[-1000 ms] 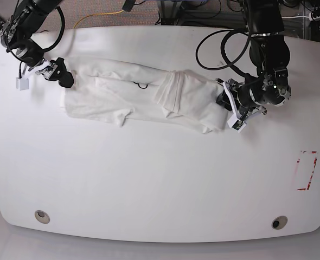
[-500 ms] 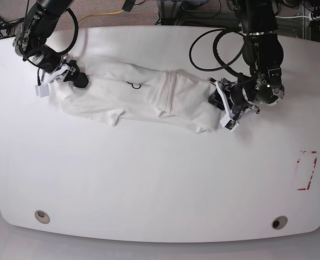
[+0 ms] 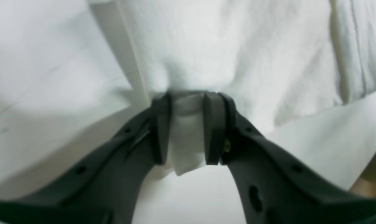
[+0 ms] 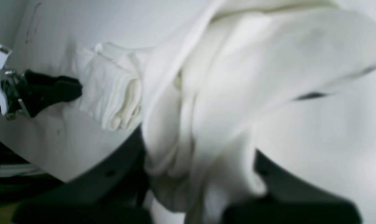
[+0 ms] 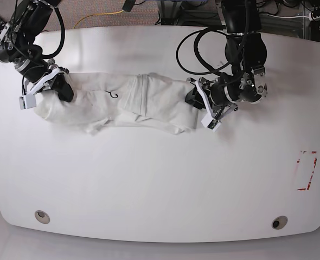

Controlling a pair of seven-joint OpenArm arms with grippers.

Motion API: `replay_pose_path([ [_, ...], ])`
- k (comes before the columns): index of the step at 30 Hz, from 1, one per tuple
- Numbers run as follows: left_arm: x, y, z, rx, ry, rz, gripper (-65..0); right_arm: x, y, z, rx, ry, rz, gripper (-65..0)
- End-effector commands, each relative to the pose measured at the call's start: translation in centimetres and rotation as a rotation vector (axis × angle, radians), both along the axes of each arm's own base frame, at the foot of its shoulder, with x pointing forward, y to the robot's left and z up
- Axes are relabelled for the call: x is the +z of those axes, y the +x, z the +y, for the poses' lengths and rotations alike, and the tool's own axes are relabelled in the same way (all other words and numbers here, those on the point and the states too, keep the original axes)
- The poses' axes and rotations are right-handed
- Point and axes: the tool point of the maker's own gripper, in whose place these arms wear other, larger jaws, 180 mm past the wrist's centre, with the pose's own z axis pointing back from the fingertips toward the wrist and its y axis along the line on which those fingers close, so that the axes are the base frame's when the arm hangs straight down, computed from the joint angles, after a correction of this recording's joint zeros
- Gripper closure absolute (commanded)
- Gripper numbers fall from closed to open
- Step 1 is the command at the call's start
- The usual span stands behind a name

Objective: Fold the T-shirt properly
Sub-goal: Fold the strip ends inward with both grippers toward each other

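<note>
No legible print; soft, creased white T-shirt [image 5: 122, 103] on the table [image 5: 160, 179], pinched by left gripper [image 3: 185, 130] and right gripper [image 5: 62, 89]

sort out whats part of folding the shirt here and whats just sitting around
Part of the job:
- T-shirt, bunched in a long strip across the table
- left gripper, clamped on one end of it
- right gripper, closed on the other end

Just lying about:
- red marking on the table
- yellow cable behind the table
- two round fittings near the front edge
</note>
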Motion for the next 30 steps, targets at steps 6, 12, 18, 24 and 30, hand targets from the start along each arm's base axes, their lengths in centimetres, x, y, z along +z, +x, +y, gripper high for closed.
replay_pose_path([
  [6, -0.1, -0.4, -1.3, 0.013, -0.021, 0.026, -16.1, 3.8, 0.9, 3.3, 0.116, 0.006, -0.129, 0.0],
  [12, -0.7, -0.9, -2.1, -0.005, -0.035, 0.051, -16.2, 4.4, 1.6, 8.4, 0.22, 0.123, -0.167, 0.0],
  [18, -1.1, -1.5, -2.8, -0.026, -0.038, 0.064, -16.2, 3.8, 2.5, 12.4, 0.262, 0.251, -0.16, 0.0],
  [24, -1.3, -1.9, -2.9, -0.025, -0.041, 0.071, -16.1, 1.1, 3.7, 15.0, 0.299, 0.319, -0.071, -6.7],
  [30, -1.1, -2.1, -2.8, -0.025, -0.04, 0.066, -16.2, 0.4, 4.7, 16.4, 0.333, 0.303, -0.056, -20.5],
])
